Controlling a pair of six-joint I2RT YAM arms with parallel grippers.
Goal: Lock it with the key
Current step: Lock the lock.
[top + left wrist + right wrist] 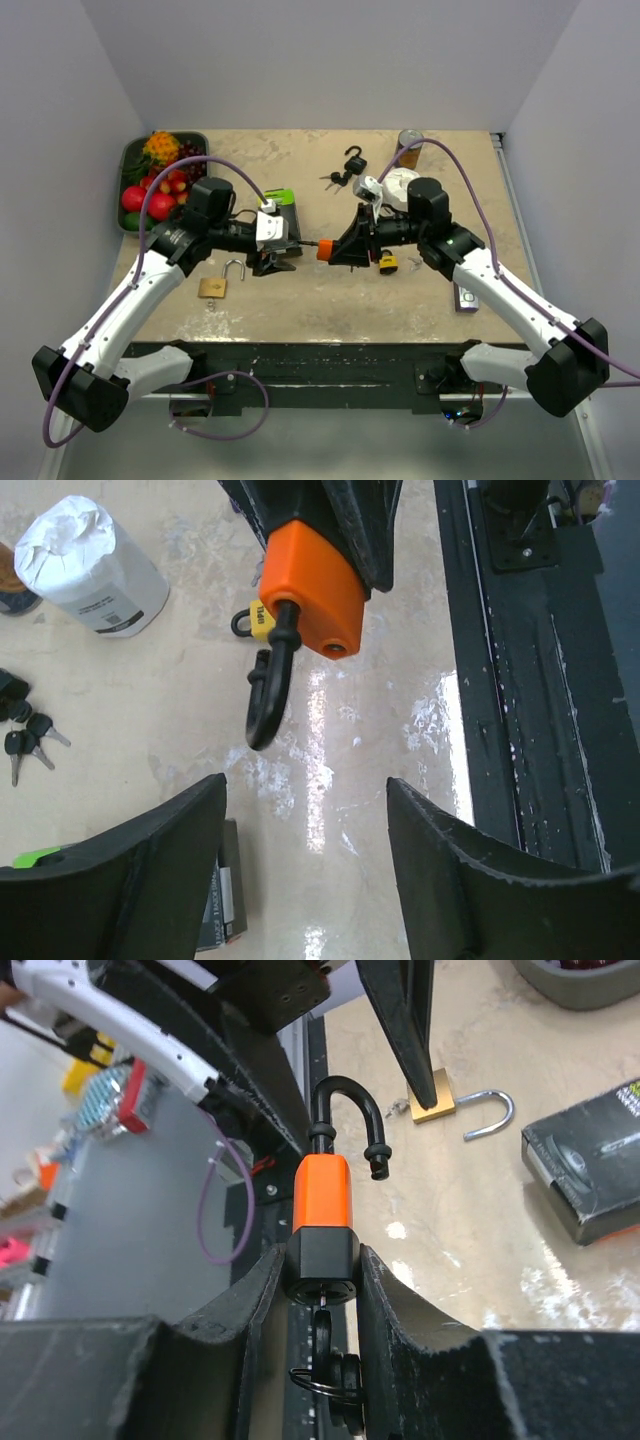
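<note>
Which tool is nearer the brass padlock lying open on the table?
Left. The left tool hangs just right of the brass padlock, jaws open and empty. The right tool is farther right, beyond the left one, gripping the orange padlock.

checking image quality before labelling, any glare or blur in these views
Left wrist: white glare streak on the table below the orange padlock; right wrist: padlock sharp, left background blurred; top external: even light, soft shadows.
</note>
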